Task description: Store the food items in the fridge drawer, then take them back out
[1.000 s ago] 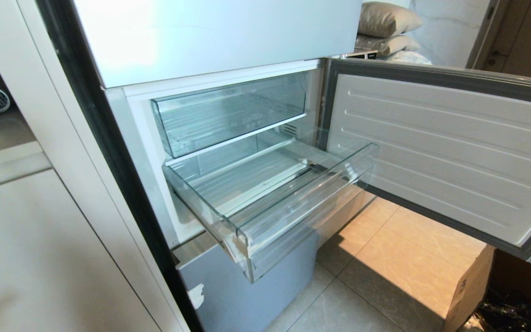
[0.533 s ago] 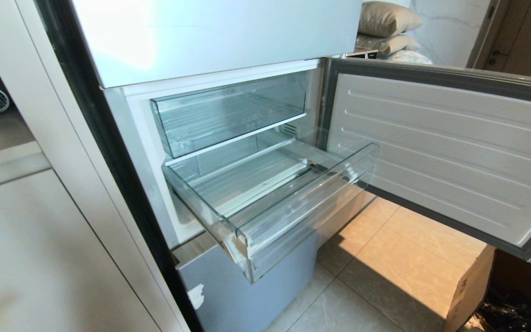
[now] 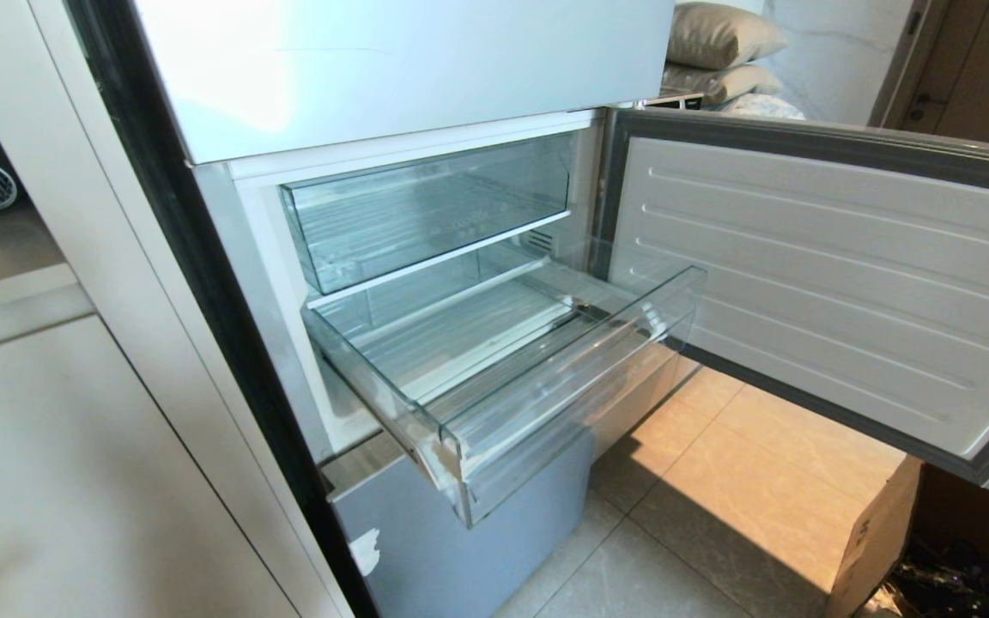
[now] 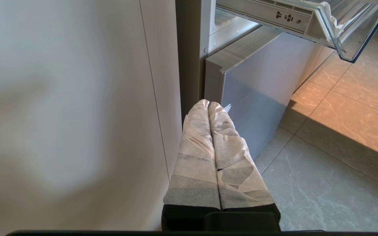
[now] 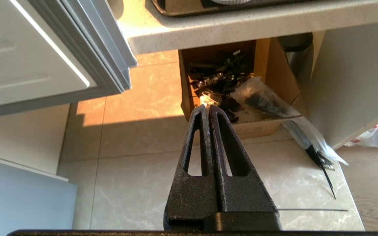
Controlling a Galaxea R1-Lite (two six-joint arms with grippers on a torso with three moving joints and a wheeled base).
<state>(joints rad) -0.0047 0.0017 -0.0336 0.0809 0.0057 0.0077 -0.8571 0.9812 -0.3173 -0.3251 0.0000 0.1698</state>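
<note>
A: Drawer (image 3: 494,378) is out, pulled well forward from the fridge, under the upper bin (image 3: 426,215). Ribbed floor shows bare through the clear plastic, and a whitish patch sits at the front corner nearest the lower door panel (image 3: 460,549).

B: And the fruit?

A: None in sight in any view. Fridge door (image 3: 821,283) hangs wide to the right, its ribbed inner face toward us.

B: Where are the arms?

A: Neither shows from the head. Left tool (image 4: 208,104) is low beside the cabinet wall (image 4: 77,114), pointing at the lower door panel's corner, with the drawer's front corner (image 4: 340,29) above it. Its taped fingers (image 4: 192,147) are pressed together, holding nothing.

B: And the right?

A: Right tool (image 5: 207,107) points down over the tiled floor (image 5: 143,183), toward a cardboard box (image 5: 274,82) full of dark bits and a plastic bag. Black fingers (image 5: 192,157) are together, nothing between them. The door's edge (image 5: 87,55) is off to one side, and a worktop (image 5: 241,26) overhangs the box.
</note>
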